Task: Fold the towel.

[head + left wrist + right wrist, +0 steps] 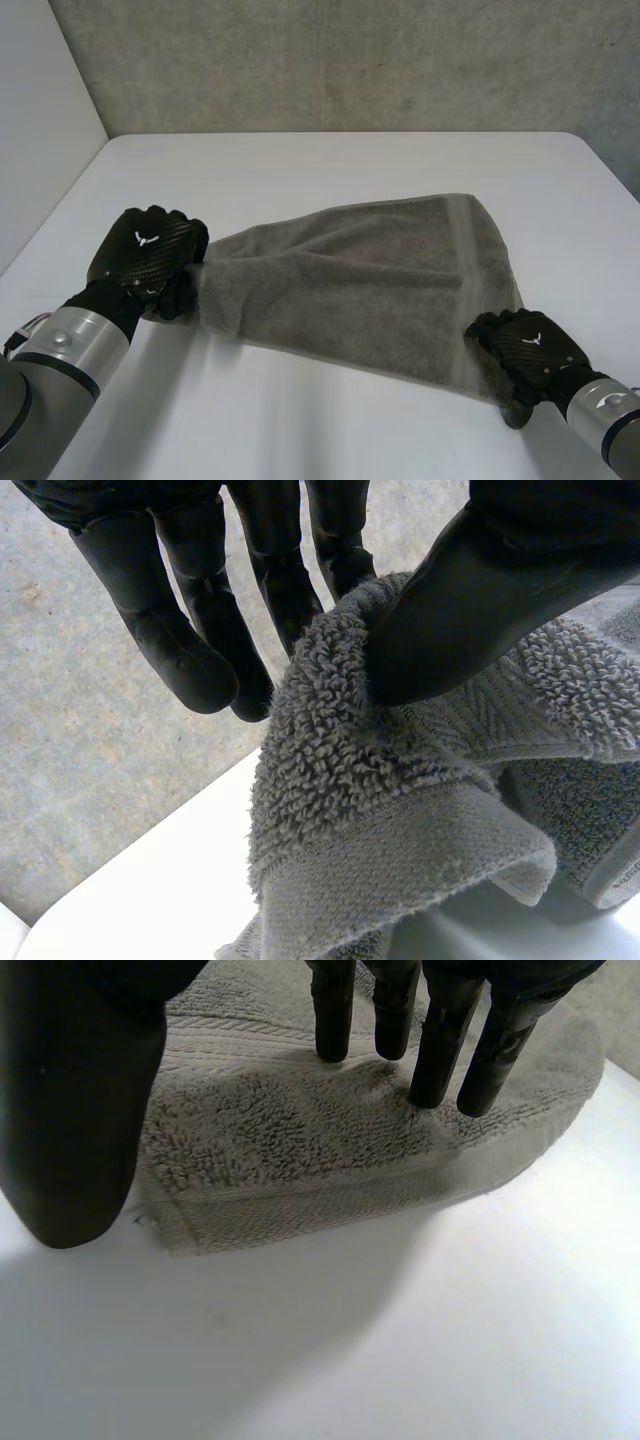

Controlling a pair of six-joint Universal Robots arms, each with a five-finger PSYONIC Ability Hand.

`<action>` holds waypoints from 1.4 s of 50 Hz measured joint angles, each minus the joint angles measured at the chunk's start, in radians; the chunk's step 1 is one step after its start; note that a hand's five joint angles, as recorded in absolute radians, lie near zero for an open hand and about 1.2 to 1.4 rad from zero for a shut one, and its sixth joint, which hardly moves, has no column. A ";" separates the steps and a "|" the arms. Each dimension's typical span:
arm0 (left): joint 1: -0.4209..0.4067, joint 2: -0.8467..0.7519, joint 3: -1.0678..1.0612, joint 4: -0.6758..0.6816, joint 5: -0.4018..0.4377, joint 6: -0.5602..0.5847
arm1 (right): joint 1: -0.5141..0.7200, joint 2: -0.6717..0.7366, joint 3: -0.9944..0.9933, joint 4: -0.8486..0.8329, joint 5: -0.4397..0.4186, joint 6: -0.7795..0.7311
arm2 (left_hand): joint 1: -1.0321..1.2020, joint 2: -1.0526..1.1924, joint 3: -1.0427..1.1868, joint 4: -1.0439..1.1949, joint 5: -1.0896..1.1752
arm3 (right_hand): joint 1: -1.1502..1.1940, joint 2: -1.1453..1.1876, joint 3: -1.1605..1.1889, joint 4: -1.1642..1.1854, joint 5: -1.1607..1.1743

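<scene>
Head view: left robot hand (148, 250) pinches towel (370, 270); right robot hand (525, 345), straight-fingered, pins it to table (330, 160).

Light soft and even, coming from above. Table (330, 170) bright white, nearly washed out along its near side in the head view. Wall (350, 60) behind it mid-grey, flatly lit. Towel (370, 270) casts a pale, soft-edged shadow on the table under its near edge (deeper grey under the fold in the left wrist view). Dull sheen on the back of the left hand (145, 255). Right hand (525, 345) reads darker, mostly flat black.
</scene>
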 measured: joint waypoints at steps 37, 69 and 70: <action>-0.002 -0.002 -0.001 0.004 0.014 0.001 | 0.009 0.065 -0.096 -0.024 0.007 0.010 | 0.000 0.000 0.000 0.000 0.000 | 0.205 0.216 0.189 0.215 0.145; 0.020 -0.030 0.048 0.003 0.015 0.004 | 0.053 0.073 -0.211 -0.013 0.024 0.017 | 0.000 0.000 0.000 0.000 0.000 | 0.923 0.934 0.890 0.923 0.912; 0.021 -0.037 0.054 0.002 0.015 0.004 | 0.059 0.075 -0.218 -0.012 0.025 0.017 | 0.000 0.000 0.000 0.000 0.000 | 0.972 0.981 0.937 0.964 0.956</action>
